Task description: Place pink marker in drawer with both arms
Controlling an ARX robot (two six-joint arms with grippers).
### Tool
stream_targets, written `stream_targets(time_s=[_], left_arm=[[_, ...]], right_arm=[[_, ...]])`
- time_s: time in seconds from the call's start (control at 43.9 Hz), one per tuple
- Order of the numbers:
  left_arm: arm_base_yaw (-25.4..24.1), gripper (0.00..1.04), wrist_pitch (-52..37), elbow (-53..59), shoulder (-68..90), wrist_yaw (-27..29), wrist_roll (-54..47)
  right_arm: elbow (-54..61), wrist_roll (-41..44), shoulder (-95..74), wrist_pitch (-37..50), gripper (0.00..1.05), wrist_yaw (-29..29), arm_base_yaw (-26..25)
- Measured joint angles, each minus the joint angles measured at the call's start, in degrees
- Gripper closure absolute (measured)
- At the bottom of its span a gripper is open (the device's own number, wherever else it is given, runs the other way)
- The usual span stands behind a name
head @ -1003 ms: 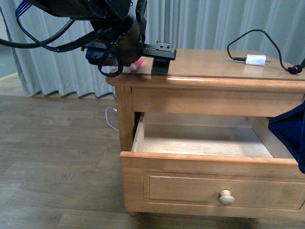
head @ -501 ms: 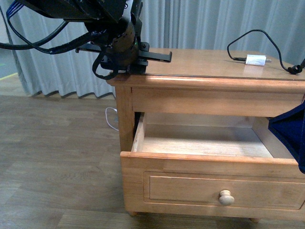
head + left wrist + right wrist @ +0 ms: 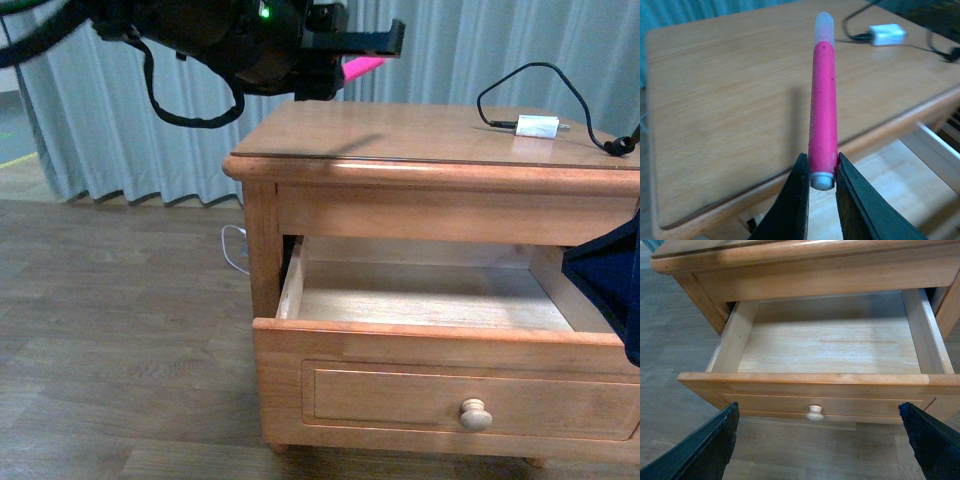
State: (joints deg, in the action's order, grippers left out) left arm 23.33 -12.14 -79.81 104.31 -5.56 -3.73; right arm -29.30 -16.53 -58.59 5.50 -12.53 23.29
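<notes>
My left gripper (image 3: 352,55) is shut on the pink marker (image 3: 362,67) and holds it in the air above the nightstand's top, near its front left. In the left wrist view the marker (image 3: 823,105) sticks out from between the two fingers (image 3: 796,200), cap end away from them. The upper drawer (image 3: 420,300) stands pulled out and empty, its pale knob (image 3: 475,414) at the front. In the right wrist view the open drawer (image 3: 830,347) lies ahead of my right gripper (image 3: 822,440), which is open wide and empty in front of the knob (image 3: 815,413).
A white charger plug (image 3: 536,126) with a black cable (image 3: 520,75) lies on the nightstand top (image 3: 420,135) at the right. A dark blue part of my right arm (image 3: 610,280) shows at the right edge by the drawer. Grey curtains hang behind; wooden floor lies to the left.
My left gripper has taken the pink marker off the nightstand's left edge and lifted it up and to the right. The drawer has not moved.
</notes>
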Motion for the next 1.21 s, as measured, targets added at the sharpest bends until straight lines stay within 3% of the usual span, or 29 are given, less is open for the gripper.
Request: stream_targets(time_s=[0.159,0.319,1.071,1.208], left_arm=[[2.3,0.92,2.2,9.0,-6.9,-12.5,-9.3],[3.1,0.92,3.3,13.2,-7.5,-14.0,-14.3],[6.0,0.92,-7.0,8.3,12.1,-0.8,-13.7],[6.7,0.66,-7.8,8.1,13.4,2.5,-12.5]], right_arm=[[0.0,0.0,0.0,0.0,0.08,0.0,0.0],[0.0,0.0,0.0,0.0,0.08,0.0,0.0],[0.0,0.0,0.0,0.0,0.08,0.0,0.0],[0.0,0.0,0.0,0.0,0.08,0.0,0.0]])
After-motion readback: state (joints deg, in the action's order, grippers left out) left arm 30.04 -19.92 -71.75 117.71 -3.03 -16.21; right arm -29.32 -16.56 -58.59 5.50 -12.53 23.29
